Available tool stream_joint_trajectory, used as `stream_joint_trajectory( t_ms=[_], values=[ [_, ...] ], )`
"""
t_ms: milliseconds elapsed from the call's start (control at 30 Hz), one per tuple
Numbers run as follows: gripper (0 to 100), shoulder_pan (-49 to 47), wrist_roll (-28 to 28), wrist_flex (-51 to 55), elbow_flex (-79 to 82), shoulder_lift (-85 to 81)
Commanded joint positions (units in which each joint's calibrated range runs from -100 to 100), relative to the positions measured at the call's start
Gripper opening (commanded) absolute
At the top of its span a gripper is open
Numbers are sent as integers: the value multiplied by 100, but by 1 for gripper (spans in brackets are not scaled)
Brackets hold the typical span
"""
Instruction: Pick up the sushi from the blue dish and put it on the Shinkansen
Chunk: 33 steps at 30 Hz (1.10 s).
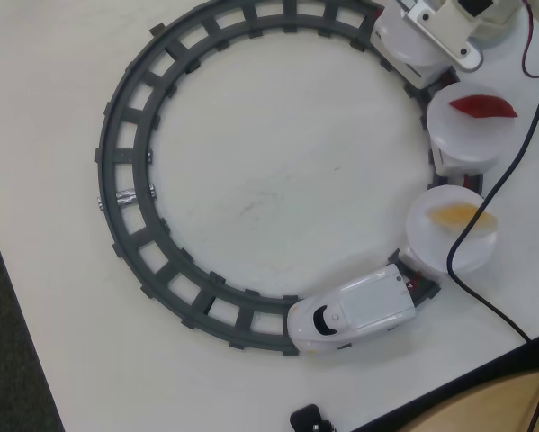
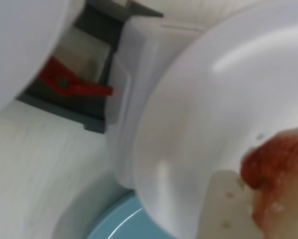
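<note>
A: Item one, the claw [image 2: 248, 199]. Condition?

B: Wrist view, bottom right corner: one pale finger [image 2: 228, 206] with small holes, pressed against a reddish sushi piece [image 2: 273, 167]. The second finger is out of frame, so how wide the claw stands and whether it truly clamps the sushi cannot be told. In the overhead view only the arm's white housing [image 1: 440, 27] shows, at the desk's top right corner.

A: What lies under the sushi?

B: A round white plate [image 2: 223, 99], glossy, filling most of the wrist view. The sushi sits at or just above its surface; contact is unclear through the blur.

A: Item two, the blue dish?

B: A sliver of its light blue rim [image 2: 116, 224] at the bottom edge of the wrist view, just beside and below the white plate. It is hidden in the overhead view.

A: Item three, the Shinkansen?

B: The white nose car [image 1: 354, 315], black windshield, on the dark grey ring track [image 1: 130, 193] near the desk's bottom edge, pointing left. Behind it, curving up the right edge: a wagon plate with a yellowish piece [image 1: 453, 216], then a wagon plate with a red piece [image 1: 481, 108], then a third wagon [image 1: 399, 45] partly under the arm.

A: Other entries?

B: A black cable [image 1: 485, 202] crossing the yellowish plate; a red coupling [image 2: 69, 84] between wagons in the wrist view; bare white desk [image 1: 269, 180] inside the ring.
</note>
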Motion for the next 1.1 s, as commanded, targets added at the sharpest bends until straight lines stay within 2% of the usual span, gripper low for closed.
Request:
stream_joint_trajectory(
  t_ms=[0,300,767,1067],
  values=[
    [2,-75,-23,-13,-206,-61],
    [2,-190,-23,47,-116,90],
    [2,-471,-33,946,-269,-344],
    [2,-436,-18,894,880,-971]
  ],
)
